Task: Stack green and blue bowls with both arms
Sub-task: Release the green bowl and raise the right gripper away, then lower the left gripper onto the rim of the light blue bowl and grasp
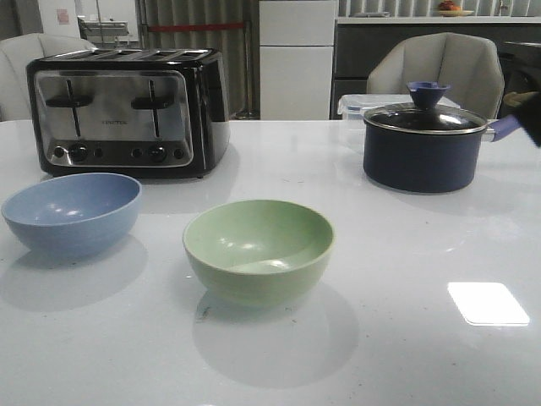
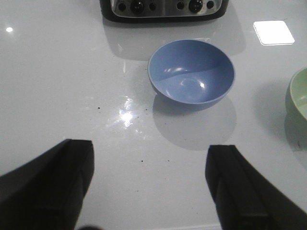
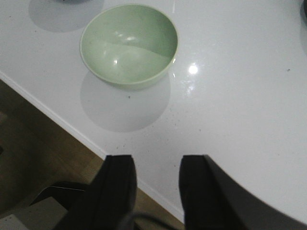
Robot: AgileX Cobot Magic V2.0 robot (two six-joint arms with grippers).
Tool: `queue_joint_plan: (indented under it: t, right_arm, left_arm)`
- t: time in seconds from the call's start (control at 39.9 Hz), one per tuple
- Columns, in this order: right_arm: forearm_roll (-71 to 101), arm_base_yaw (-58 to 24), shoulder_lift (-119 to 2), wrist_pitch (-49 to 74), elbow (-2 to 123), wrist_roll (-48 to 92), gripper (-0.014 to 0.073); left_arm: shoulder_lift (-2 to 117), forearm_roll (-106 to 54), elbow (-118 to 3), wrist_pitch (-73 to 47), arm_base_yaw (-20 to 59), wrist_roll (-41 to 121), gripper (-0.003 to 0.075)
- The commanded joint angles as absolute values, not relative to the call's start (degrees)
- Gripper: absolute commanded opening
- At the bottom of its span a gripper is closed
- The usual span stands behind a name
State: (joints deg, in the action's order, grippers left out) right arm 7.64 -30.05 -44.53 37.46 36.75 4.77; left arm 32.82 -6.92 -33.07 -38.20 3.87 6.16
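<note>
The pale blue bowl (image 1: 73,212) sits upright on the white table at the left, in front of the toaster. The pale green bowl (image 1: 259,250) sits upright near the table's middle, apart from the blue one. Only a blurred bit of my right gripper shows in the front view, at the right edge. In the left wrist view my left gripper (image 2: 149,146) is open and empty, well short of the blue bowl (image 2: 191,72); the green bowl's rim (image 2: 300,93) shows at the edge. In the right wrist view my right gripper (image 3: 157,160) is open and empty over the table's front edge, short of the green bowl (image 3: 128,44).
A black and silver toaster (image 1: 127,111) stands at the back left. A dark blue lidded pot (image 1: 427,144) stands at the back right, with a clear plastic box (image 1: 355,106) behind it. The table's edge (image 3: 72,127) and the floor show below my right gripper.
</note>
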Motion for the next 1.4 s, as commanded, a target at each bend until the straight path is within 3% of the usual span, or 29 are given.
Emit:
queue_joint_plan:
  t: [0.0,0.33,0.85,1.3,1.38]
  right_arm:
    - [7.1,-30.1,-39.1,34.6,35.7,4.6,0.0363]
    - [7.1,-30.1,-34.8,34.9,34.3,4.6,0.0363]
    - [7.1,-30.1,-34.8,35.6,34.3,4.6,0.0363]
    - [7.1,-30.1,-34.8,35.6,34.3,4.6,0.0363]
    - [7.1,-30.1,-34.8,35.6,34.3,4.6,0.0363]
  left_arm:
    - [35.1,-7.6,-35.1,-33.9,5.7,6.2,0.0548]
    - [52.0,-6.4,-42.6,-35.6,7.9,6.2,0.0548]
    - [89.0,-5.9,-67.4,-41.6,7.8,5.6,0.0548]
    - [106.0,-7.1,-77.4,-40.3,4.4,5.6,0.0548]
    - [107.2,-8.4,-77.6,-39.4,4.4,5.6,0.0521]
